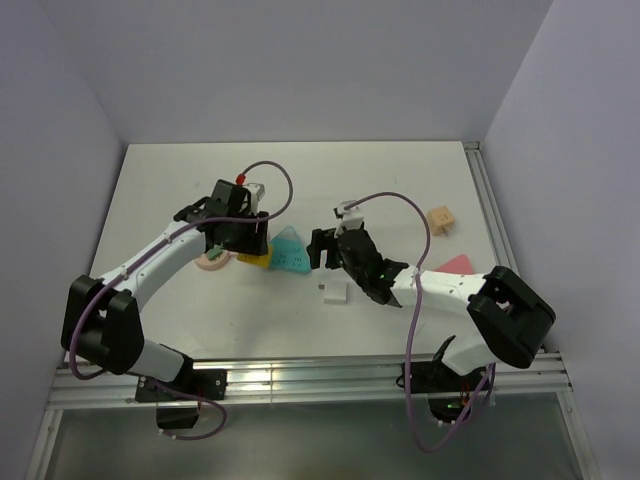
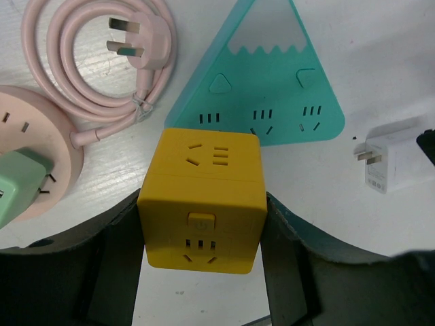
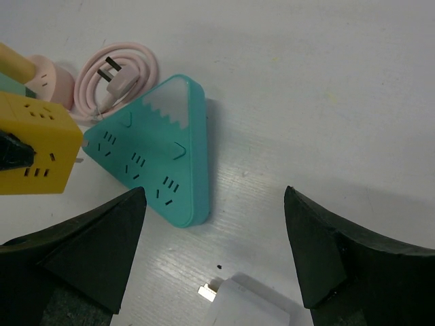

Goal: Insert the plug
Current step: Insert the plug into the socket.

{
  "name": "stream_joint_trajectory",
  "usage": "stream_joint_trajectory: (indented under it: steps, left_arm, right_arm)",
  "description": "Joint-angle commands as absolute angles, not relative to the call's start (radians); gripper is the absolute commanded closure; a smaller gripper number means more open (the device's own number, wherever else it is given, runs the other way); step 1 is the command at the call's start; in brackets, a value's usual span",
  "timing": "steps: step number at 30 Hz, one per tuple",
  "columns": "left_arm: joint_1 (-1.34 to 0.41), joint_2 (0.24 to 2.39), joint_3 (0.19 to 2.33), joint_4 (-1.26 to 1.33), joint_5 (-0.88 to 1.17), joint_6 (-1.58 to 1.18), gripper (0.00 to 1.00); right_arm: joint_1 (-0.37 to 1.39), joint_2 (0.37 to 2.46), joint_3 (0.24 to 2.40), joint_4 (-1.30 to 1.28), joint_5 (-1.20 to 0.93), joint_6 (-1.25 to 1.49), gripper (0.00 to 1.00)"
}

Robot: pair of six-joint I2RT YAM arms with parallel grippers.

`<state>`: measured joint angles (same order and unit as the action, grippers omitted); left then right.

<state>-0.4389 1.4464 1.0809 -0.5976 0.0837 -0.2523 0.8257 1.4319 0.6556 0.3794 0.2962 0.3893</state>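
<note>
The mint-green plug sits on the pink round socket base at the left edge of the left wrist view, its prongs toward the base. It shows small in the top view. My left gripper is shut on the yellow cube socket, one finger on each side; in the top view the gripper is just right of the plug. My right gripper is open and empty above a white wall charger.
A teal triangular power strip lies between the arms. The pink base's coiled cable lies beyond it. The white charger lies in front of the strip. A small orange piece and a pink flat piece lie at the right.
</note>
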Motion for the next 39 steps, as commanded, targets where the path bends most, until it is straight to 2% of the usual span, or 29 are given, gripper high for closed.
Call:
stream_joint_trajectory:
  steps: [1, 17, 39]
  left_arm:
    - [-0.436, 1.446, 1.135, -0.614, 0.123, -0.215, 0.99]
    - [-0.430, 1.546, 1.180, -0.617, 0.117, -0.221, 1.00]
    - [-0.431, 1.545, 1.213, -0.618, 0.103, -0.233, 1.00]
  right_arm:
    - [0.811, 1.434, 0.696, 0.396, 0.278, 0.403, 0.11]
    - [0.788, 1.440, 0.706, 0.388, 0.241, 0.414, 0.12]
    - [0.778, 1.443, 0.706, 0.388, 0.229, 0.422, 0.13]
